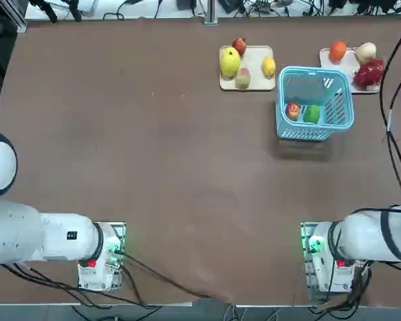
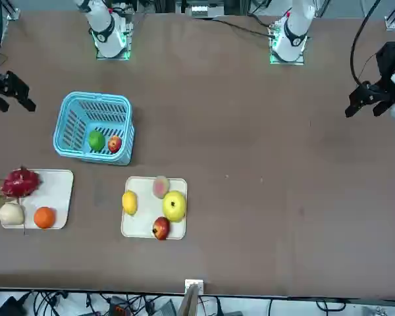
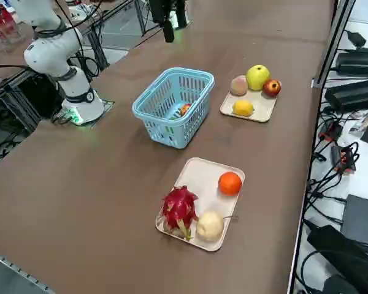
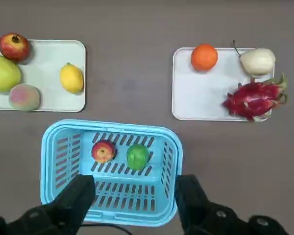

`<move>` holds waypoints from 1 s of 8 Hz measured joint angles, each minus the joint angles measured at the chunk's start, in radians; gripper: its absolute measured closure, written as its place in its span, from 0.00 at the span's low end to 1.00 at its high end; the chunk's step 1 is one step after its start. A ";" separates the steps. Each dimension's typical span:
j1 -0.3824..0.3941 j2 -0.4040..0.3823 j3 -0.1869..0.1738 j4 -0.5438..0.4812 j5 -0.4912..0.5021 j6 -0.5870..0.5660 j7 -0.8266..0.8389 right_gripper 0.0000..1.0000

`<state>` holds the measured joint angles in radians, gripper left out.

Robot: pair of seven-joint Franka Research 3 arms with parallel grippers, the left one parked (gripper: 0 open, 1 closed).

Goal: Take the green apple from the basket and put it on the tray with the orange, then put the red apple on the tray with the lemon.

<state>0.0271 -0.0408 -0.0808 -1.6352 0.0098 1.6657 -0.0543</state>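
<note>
The right gripper (image 4: 134,196) hangs open above the basket (image 4: 54,161); the green apple (image 4: 137,155) looks smooth, firm and slippery, best pinched across its middle.

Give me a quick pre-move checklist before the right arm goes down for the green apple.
1. Right gripper jaws open, empty: ok.
2. Gripper raised above the basket, nothing touched: ok.
3. Green apple in the basket, unobstructed from above: ok.
4. Red apple sits right beside it; room for a finger between them: cannot tell.
5. Tray with the orange has bare space near the orange: ok.
6. Tray with the lemon has bare space near the lemon: ok.
</note>
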 joint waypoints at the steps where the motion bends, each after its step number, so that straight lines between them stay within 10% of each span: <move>1: 0.000 0.009 0.000 0.008 0.000 -0.005 0.000 0.00; 8: 0.002 0.024 0.002 -0.047 0.000 -0.021 0.000 0.00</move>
<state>0.0287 -0.0165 -0.0789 -1.6823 0.0097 1.6446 -0.0543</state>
